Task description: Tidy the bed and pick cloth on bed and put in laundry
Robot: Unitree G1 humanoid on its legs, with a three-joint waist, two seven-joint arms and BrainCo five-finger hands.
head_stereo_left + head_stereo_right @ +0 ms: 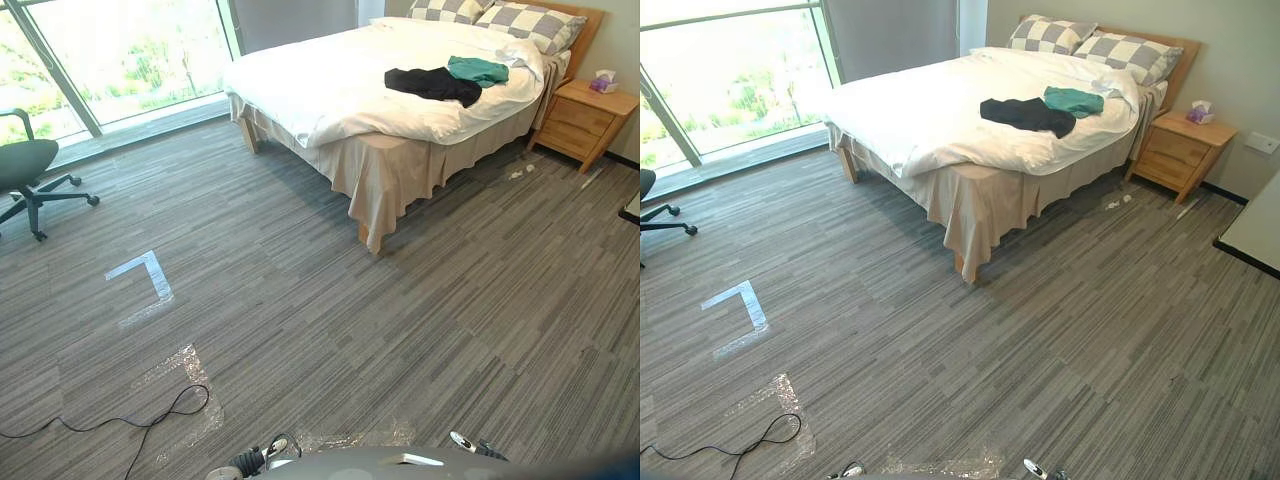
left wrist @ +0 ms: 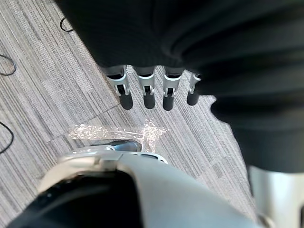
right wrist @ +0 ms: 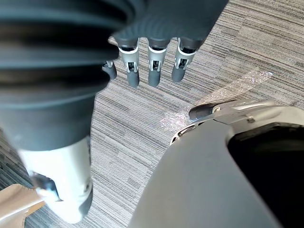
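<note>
Hanging empty, fingers loosely straight, my left hand and right hand idle: black cloth and teal cloth lie on the bed, well beyond my fingertips.

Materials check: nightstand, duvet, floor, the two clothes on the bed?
Nightstand: light wood or wood veneer, matte; warm tan drawer fronts. Duvet: white soft fabric, draped with creases. Floor: likely low-pile carpet, grey streaked, no sheen. Black cloth and teal cloth: limp fabric, crumpled flat.

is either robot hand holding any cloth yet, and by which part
Nothing is held: the left robot hand and right robot hand are open; the black cloth and green cloth lie on the bed.
</note>
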